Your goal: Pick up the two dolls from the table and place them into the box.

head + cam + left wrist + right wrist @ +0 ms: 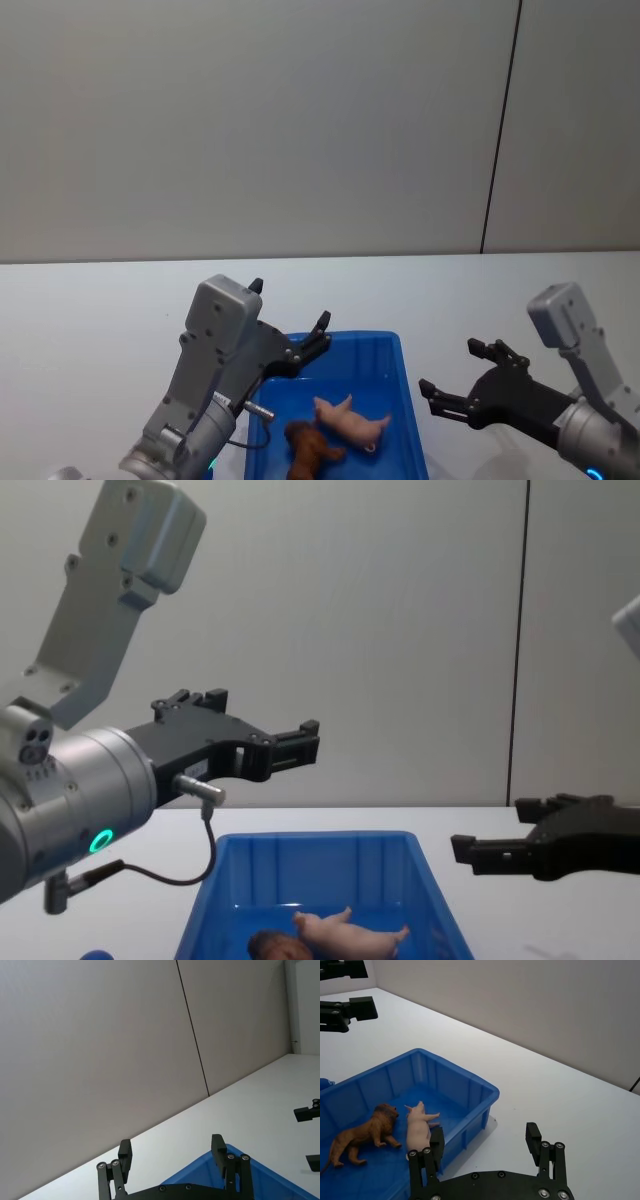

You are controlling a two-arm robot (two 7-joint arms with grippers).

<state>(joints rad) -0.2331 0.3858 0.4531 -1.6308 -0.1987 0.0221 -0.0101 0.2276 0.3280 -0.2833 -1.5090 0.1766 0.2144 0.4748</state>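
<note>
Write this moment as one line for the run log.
pig: in box | lion: in box | left hand: open, above box | right hand: open, beside box

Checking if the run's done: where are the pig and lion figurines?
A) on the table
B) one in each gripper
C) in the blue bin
C: the pale pink plastic pig and the brown plastic lion lie inside the bright blue plastic bin; the left gripper and right gripper are open, empty.

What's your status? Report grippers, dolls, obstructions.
Left gripper open, empty, above the box. Right gripper open, empty, over table beside it. Pig and lion lying in box. Nothing blocking.
</note>
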